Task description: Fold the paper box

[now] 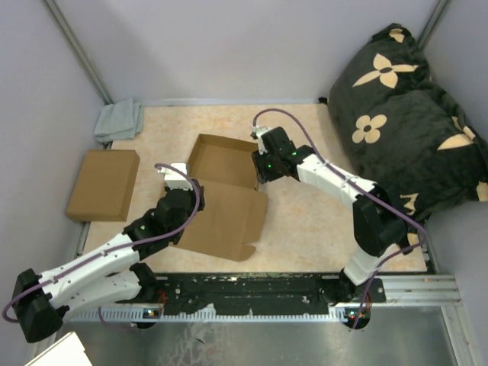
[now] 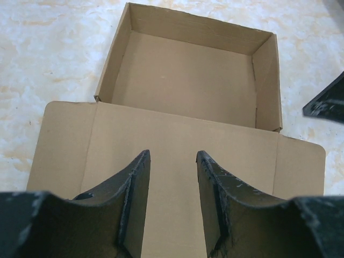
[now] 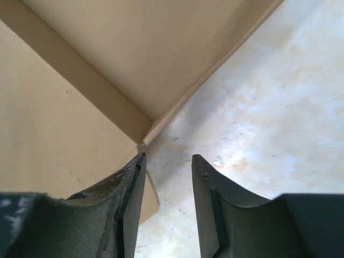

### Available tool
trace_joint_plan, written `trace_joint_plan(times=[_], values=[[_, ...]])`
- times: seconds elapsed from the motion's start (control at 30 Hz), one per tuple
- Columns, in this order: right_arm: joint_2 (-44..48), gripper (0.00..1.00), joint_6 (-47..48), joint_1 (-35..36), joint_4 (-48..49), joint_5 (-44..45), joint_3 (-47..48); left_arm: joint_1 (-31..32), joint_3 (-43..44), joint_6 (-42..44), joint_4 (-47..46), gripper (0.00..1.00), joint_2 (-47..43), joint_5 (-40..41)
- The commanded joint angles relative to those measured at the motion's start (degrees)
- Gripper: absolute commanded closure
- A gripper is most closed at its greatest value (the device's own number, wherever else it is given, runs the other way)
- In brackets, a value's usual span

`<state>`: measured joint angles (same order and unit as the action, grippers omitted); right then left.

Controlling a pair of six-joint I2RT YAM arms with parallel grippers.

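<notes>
The paper box (image 1: 223,194) lies in the middle of the table: a brown cardboard tray with its walls standing (image 2: 188,80) and its lid panel (image 2: 177,156) flat toward the arms, small flaps at the lid's sides. My left gripper (image 1: 177,177) (image 2: 173,161) hovers open over the lid panel, nothing between its fingers. My right gripper (image 1: 263,162) (image 3: 168,158) stands open at the tray's near right corner (image 3: 145,135). Its left finger (image 3: 131,183) is close beside the cardboard edge, and only bare table shows between its fingers.
A second, closed brown box (image 1: 103,184) lies at the left edge. A grey cloth (image 1: 120,120) is bunched in the back left corner. A large black pillow with tan flowers (image 1: 404,114) fills the right side. The black mounting rail (image 1: 305,286) runs along the near edge.
</notes>
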<state>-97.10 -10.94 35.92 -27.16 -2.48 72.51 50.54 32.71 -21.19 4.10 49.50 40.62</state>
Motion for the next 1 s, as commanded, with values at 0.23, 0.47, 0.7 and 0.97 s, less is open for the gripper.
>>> trace_joint_plan(times=[0.23, 0.47, 0.7, 0.97], values=[[-14.1, 0.31, 17.4, -6.3, 6.2, -3.8, 23.8, 0.3, 0.5, 0.1, -0.8, 0.53, -1.9, -0.5], [-34.7, 0.29, 24.8, -6.0, -1.0, -7.5, 50.1, 0.3, 0.1, -1.1, 2.2, 0.53, -5.4, 0.3], [-42.1, 0.29, 26.1, -4.8, -1.9, -9.3, 57.3, 0.3, -1.9, -3.1, 3.6, 0.53, -7.9, 0.3], [-41.5, 0.67, 15.8, -4.3, -0.9, 1.1, 52.3, 0.3, -2.3, -2.7, 2.7, 0.53, -6.6, -0.5]])
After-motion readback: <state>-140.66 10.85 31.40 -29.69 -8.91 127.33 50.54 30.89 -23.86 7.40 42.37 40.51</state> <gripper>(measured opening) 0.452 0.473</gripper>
